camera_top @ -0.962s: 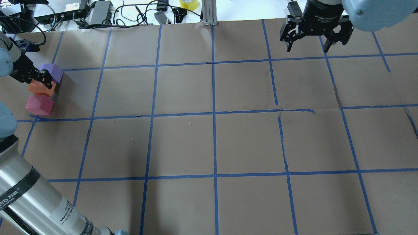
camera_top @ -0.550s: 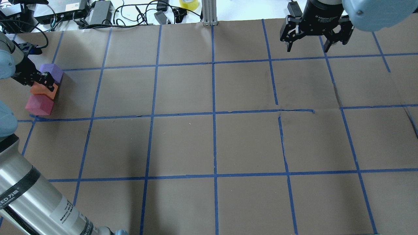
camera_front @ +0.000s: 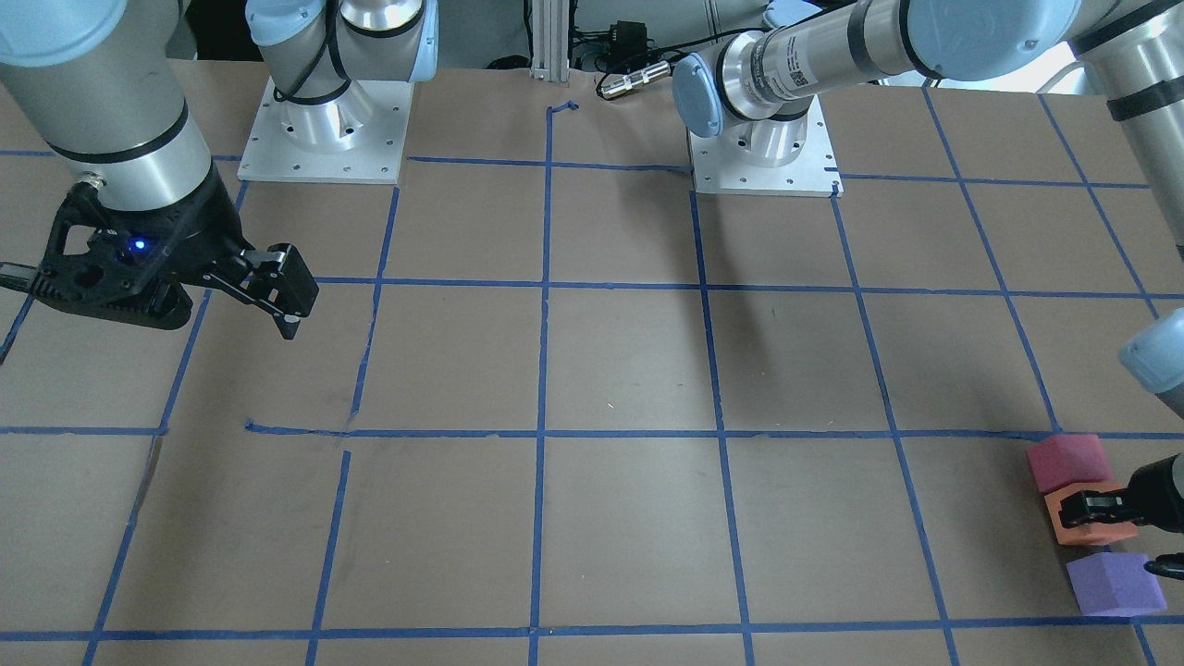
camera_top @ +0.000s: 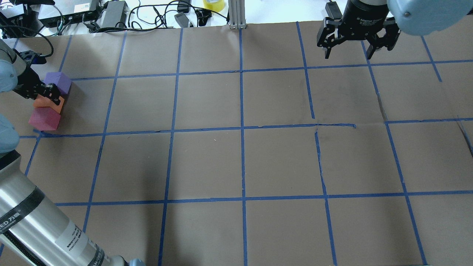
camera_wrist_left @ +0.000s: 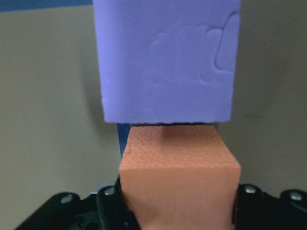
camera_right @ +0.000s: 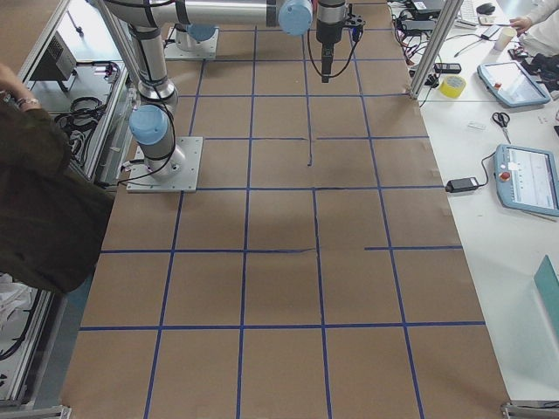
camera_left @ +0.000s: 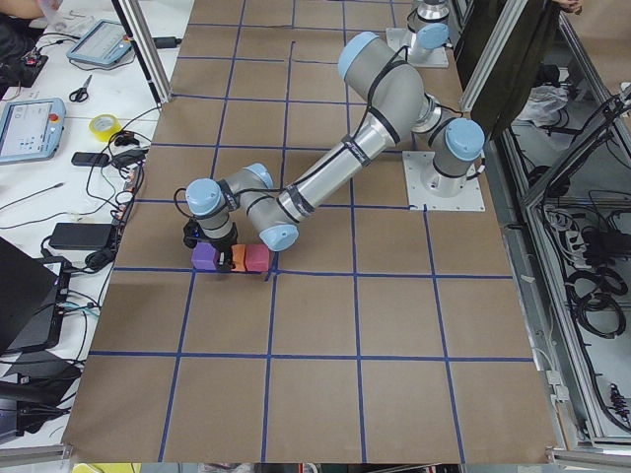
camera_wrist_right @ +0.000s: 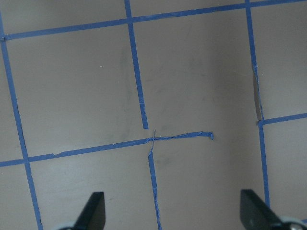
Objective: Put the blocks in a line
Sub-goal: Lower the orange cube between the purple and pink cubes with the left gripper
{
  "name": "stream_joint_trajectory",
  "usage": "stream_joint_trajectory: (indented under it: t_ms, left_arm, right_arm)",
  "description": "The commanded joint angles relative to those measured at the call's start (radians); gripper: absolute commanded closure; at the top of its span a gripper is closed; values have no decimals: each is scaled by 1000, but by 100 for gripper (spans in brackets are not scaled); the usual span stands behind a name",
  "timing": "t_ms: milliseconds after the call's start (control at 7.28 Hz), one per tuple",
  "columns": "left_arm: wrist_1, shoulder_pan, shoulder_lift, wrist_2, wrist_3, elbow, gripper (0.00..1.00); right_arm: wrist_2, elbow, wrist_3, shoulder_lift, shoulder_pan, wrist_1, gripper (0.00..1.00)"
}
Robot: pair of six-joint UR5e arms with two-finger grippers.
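Observation:
Three blocks lie in a row at the table's far left edge: the purple block [camera_top: 59, 82], the orange block [camera_top: 55, 106] and the red-pink block [camera_top: 44, 119]. My left gripper [camera_top: 48, 94] is shut on the orange block, which sits between the other two and touches the red-pink one. In the left wrist view the orange block [camera_wrist_left: 180, 177] sits between the fingers with the purple block [camera_wrist_left: 168, 62] just beyond it. In the front-facing view the row reads red-pink [camera_front: 1066, 462], orange [camera_front: 1091, 529], purple [camera_front: 1110, 583]. My right gripper [camera_top: 348, 55] is open and empty above the table's far right.
The brown paper table [camera_top: 240, 162] carries a grid of blue tape. Cables, power bricks and a yellow tape roll [camera_top: 213, 4] lie beyond the far edge. A metal post [camera_top: 236, 14] stands at the far middle. An operator stands by the robot's bases in the exterior right view.
My left gripper has lowered the orange block into the gap between the purple and red-pink blocks. The right arm has not moved.

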Motion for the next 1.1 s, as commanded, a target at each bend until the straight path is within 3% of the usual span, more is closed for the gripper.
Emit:
stream_joint_trajectory:
  t_ms: [0, 275, 824, 962]
  left_arm:
    - [12, 8, 0, -4, -2, -6, 100]
    - [4, 8, 11, -74, -5, -6, 100]
    - [15, 8, 0, -70, 1, -8, 100]
    - [16, 8, -4, -72, 1, -11, 54]
  right_arm:
    - [0, 0, -1, -1, 0, 0, 0]
    - [0, 0, 0, -1, 0, 0, 0]
    - [1, 0, 0, 1, 2, 0, 0]
    - [0, 0, 0, 2, 3, 0, 0]
